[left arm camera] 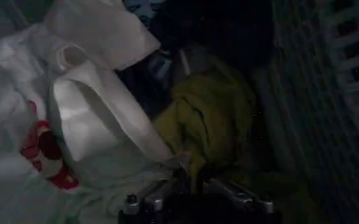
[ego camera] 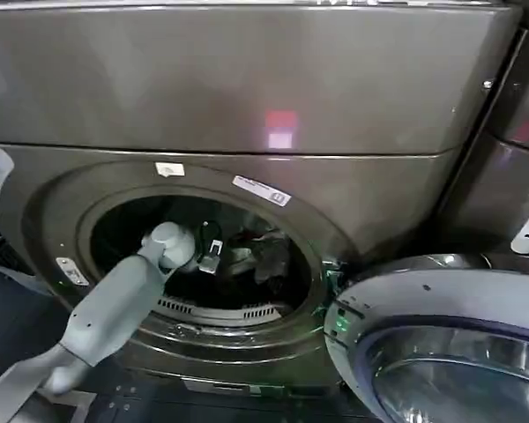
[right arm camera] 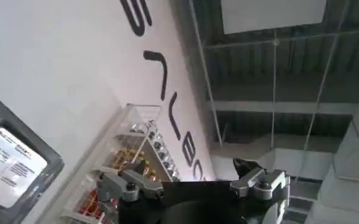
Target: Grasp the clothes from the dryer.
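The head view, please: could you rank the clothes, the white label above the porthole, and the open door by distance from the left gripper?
1. clothes, in the drum beside the left gripper.
2. white label, above on the porthole rim.
3. open door, far right.

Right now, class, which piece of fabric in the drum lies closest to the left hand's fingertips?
The green-yellow piece: its lower edge reaches down to the left hand, while the white pieces and the red-patterned one lie off to the side.
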